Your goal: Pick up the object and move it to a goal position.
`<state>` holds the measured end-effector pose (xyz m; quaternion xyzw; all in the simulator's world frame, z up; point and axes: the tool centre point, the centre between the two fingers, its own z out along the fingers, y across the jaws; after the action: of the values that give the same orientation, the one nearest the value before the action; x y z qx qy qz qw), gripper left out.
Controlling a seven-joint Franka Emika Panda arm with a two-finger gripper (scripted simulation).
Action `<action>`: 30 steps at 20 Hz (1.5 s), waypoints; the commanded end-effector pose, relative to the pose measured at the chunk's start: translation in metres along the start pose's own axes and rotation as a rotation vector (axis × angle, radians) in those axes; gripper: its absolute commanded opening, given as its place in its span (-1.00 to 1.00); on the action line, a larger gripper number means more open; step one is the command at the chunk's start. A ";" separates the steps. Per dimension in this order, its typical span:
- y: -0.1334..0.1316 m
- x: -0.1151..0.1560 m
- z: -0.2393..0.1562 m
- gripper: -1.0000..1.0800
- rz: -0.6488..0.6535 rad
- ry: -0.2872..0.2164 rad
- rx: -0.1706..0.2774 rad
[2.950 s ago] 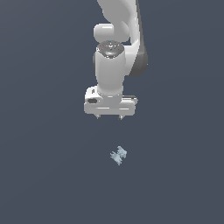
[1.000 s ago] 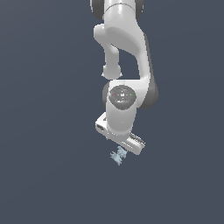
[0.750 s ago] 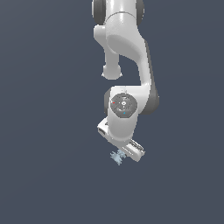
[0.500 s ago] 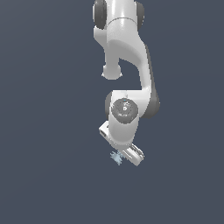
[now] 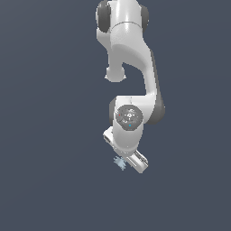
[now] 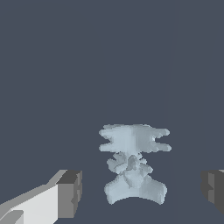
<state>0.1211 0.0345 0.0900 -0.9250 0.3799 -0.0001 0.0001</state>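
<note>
Hovering: the end effector [image 5: 127,163] hangs low over the dark tabletop [image 5: 49,149], with the object [image 5: 119,163] showing just at its edge toward the exterior view's left.
End effector state: fingers [image 6: 69,194] stand wide apart, with nothing held (one dark pad shows on each side of the wrist view).
Object position: the object [image 6: 133,168] lies on the tabletop between the two pads, clear of both, roughly centred in the gap.
Object shape: pale blue-grey, spiky, with a wider jagged bar at one end and a curved base at the other.
Long axis: it appears to run across the closing line, so the pads would meet its narrower sides.
Next move, as I judge it: a straight descent, then closing.
Risk: the spikes may make contact uneven.
</note>
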 end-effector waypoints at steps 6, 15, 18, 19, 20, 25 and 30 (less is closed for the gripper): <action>0.001 0.000 0.031 0.92 0.003 0.000 0.000; 0.000 0.000 0.049 0.92 0.005 0.000 0.000; 0.000 0.000 0.049 -1.00 0.005 0.000 0.000; 0.000 0.000 0.049 -1.00 0.005 0.000 0.000; 0.000 0.000 0.049 -1.00 0.005 0.000 0.000; 0.000 0.000 0.049 -1.00 0.005 0.000 0.000; 0.000 0.000 0.048 -1.00 0.005 0.000 0.000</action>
<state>0.1212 0.0346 0.0415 -0.9242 0.3820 0.0000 0.0001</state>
